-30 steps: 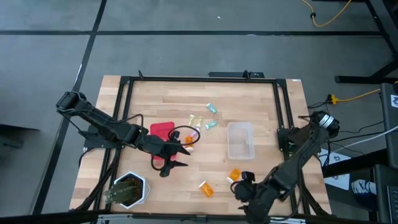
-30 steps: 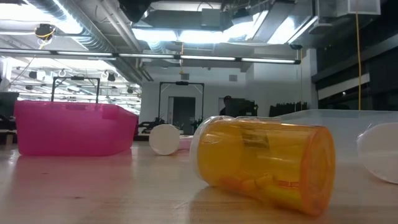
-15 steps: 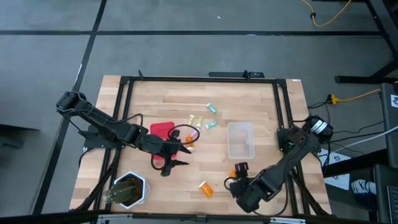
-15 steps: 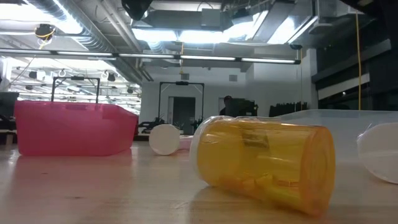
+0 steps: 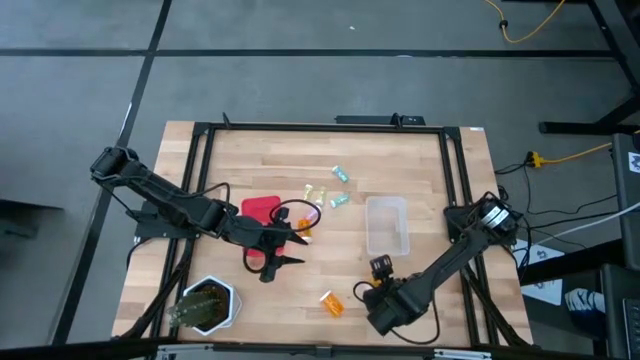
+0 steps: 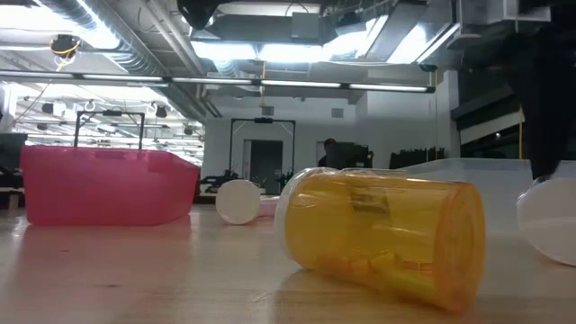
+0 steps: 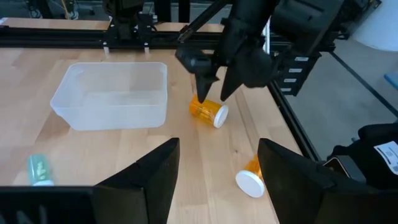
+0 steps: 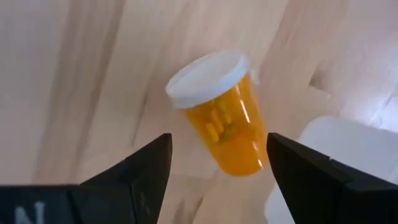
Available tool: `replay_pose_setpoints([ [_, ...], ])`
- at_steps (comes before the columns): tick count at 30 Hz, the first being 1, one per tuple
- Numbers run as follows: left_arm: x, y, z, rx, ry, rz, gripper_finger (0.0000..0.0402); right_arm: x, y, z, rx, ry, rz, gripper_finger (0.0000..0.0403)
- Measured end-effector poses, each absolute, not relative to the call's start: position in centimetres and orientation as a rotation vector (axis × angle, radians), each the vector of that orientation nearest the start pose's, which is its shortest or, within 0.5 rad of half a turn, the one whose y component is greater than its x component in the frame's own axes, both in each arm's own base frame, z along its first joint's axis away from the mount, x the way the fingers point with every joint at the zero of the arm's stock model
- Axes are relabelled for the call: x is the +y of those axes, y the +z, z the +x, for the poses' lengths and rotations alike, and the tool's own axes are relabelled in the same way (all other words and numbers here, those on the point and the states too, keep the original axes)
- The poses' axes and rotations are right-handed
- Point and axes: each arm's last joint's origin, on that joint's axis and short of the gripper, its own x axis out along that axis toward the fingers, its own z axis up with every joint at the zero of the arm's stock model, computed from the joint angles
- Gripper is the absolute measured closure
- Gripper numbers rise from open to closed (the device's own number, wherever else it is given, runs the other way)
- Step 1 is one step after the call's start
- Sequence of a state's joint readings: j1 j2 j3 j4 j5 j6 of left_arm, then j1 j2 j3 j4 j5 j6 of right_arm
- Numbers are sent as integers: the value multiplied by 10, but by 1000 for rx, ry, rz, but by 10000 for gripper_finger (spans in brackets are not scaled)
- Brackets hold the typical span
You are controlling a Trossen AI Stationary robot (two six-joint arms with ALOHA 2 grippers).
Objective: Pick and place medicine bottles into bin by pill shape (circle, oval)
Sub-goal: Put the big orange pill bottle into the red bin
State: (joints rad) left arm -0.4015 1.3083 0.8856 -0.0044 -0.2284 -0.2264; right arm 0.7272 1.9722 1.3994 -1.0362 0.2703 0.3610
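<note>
An orange medicine bottle (image 8: 221, 115) with a white cap lies on its side on the table, close to the clear bin (image 5: 386, 225). My right gripper (image 7: 212, 92) hangs open just above this bottle (image 7: 208, 111), fingers pointing down and touching nothing. A second orange bottle (image 5: 331, 302) lies nearer the table's front edge. Several small pastel bottles (image 5: 338, 188) lie on the table beyond the pink bin (image 5: 260, 208). My left gripper (image 5: 290, 252) waits open beside the pink bin, holding nothing.
A white hexagonal pot (image 5: 208, 303) with dark contents stands at the front left. A black cable loop (image 5: 300, 216) hangs from my left arm. A black metal frame (image 5: 200, 170) runs around the table. In the low view, the second orange bottle (image 6: 387, 234) fills the foreground.
My right gripper has come down and a little toward the table's far edge, over the orange bottle next to the clear bin. It has tipped to point more steeply down, has rolled at the wrist, and has stayed open. The bottles have not moved.
</note>
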Motion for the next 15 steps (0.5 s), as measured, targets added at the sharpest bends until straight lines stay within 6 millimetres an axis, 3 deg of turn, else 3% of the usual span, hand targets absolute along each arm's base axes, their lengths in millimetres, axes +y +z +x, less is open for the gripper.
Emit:
replay_pose_setpoints([
  [5,-106,273,267,420,-124,-92,190,225,160,281,1457,103,-511,139],
  [15,-106,274,267,408,-126,-97,190,226,145,290,1493,100,-385,143],
])
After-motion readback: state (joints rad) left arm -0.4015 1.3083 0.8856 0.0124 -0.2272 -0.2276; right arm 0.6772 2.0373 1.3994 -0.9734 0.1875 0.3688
